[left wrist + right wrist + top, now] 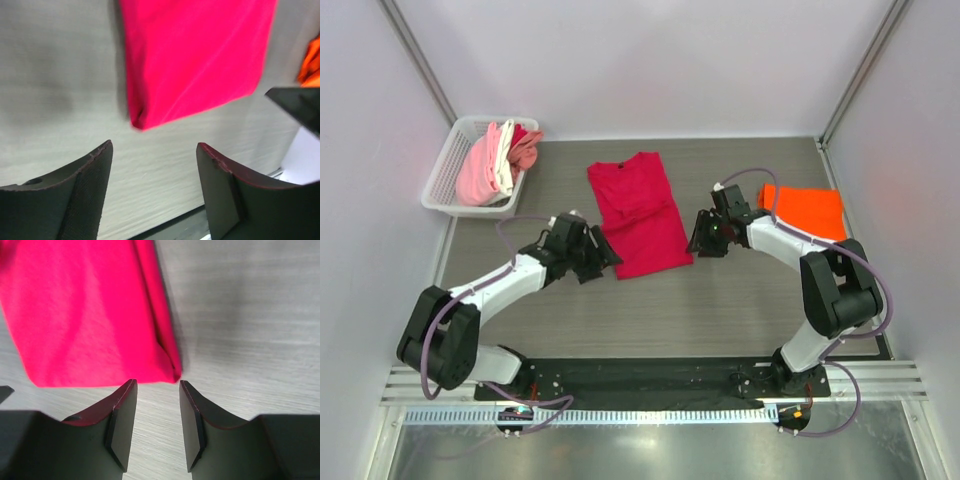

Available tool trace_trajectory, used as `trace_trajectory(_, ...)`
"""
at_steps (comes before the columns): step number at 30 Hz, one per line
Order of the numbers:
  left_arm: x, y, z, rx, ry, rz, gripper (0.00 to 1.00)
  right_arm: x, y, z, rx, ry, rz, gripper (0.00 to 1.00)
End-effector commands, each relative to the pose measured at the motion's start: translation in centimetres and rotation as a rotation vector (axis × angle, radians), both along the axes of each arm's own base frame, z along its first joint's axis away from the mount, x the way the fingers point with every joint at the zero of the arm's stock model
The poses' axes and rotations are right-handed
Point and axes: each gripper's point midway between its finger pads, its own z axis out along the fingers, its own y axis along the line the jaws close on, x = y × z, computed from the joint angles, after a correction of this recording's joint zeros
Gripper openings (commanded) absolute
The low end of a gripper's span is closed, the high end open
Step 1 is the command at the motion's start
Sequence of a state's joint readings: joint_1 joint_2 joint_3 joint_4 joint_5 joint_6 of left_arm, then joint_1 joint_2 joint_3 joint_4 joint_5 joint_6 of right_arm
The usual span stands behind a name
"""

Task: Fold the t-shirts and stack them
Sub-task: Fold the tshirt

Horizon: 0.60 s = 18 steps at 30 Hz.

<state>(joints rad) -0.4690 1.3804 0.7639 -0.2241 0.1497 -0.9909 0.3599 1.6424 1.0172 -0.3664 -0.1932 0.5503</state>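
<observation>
Crimson t-shirt (638,215), folded narrow, flat on bench (740,300) between left jaws, wide open, and right jaws, narrowly open, both empty near its hem corners: liable to pinch one layer only, dragging the fold askew.

I record: grey wood-grain tabletop (740,300) carries crimson cloth t-shirt (638,212) centrally, bright orange t-shirt (810,210) at right, white slotted plastic basket (442,178) at far-left corner.
</observation>
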Motion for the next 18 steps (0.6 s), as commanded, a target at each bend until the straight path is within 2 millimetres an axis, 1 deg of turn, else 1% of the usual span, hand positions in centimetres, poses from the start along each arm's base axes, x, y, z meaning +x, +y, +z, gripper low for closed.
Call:
trace_trajectory(1,-0.6,-0.8,0.2,-0.02,-0.038,0.0,0.67,-0.3,0.5,0.2,0.034,-0.034,0.04,0.46)
trace_trajectory(3,-1.1,-0.9,-0.9,-0.008,-0.015,-0.003,0.64,-0.3,0.5,-0.6,0.03,-0.018,0.043,0.46)
trace_trajectory(4,-1.3,-1.2,-1.1,-0.008,-0.009,-0.011,0.61,-0.3,0.6,-1.0,0.03,-0.014,0.047,0.46)
trace_trajectory(6,-1.3,-1.5,-1.5,-0.009,-0.003,-0.016,0.6,-0.1,1.0,-1.4,0.047,-0.007,0.058,0.46)
trace_trajectory(7,-1.4,-1.6,-2.0,-0.001,0.007,-0.02,0.58,-0.1,1.1,-2.0,0.042,0.009,0.058,0.46)
trace_trajectory(9,-1.3,-1.9,-2.3,-0.003,0.006,-0.02,0.57,0.0,1.4,-2.6,0.052,0.016,0.066,0.46)
trace_trajectory(10,-1.2,-2.1,-2.6,0.0,0.013,-0.022,0.57,-0.2,1.3,-3.4,0.049,0.037,0.062,0.46)
trace_trajectory(12,-1.2,-2.2,-3.0,0.004,0.018,-0.022,0.57,-0.3,1.3,-4.4,0.038,0.052,0.061,0.44)
trace_trajectory(13,-1.1,-2.2,-3.4,0.01,0.025,-0.018,0.56,-0.5,1.1,-5.1,0.028,0.07,0.057,0.41)
trace_trajectory(14,-1.1,-2.2,-3.5,0.011,0.028,-0.019,0.54,-0.5,1.1,-5.3,0.026,0.068,0.056,0.37)
trace_trajectory(15,-1.0,-2.4,-3.6,0.007,0.028,-0.021,0.47,-0.7,1.0,-5.7,0.025,0.076,0.055,0.33)
trace_trajectory(16,-1.2,-2.4,-4.0,0.013,0.036,-0.022,0.45,-0.8,0.9,-5.9,0.024,0.079,0.055,0.24)
trace_trajectory(18,-1.1,-2.4,-4.4,0.02,0.04,-0.019,0.43,-0.8,1.0,-5.9,0.03,0.072,0.055,0.16)
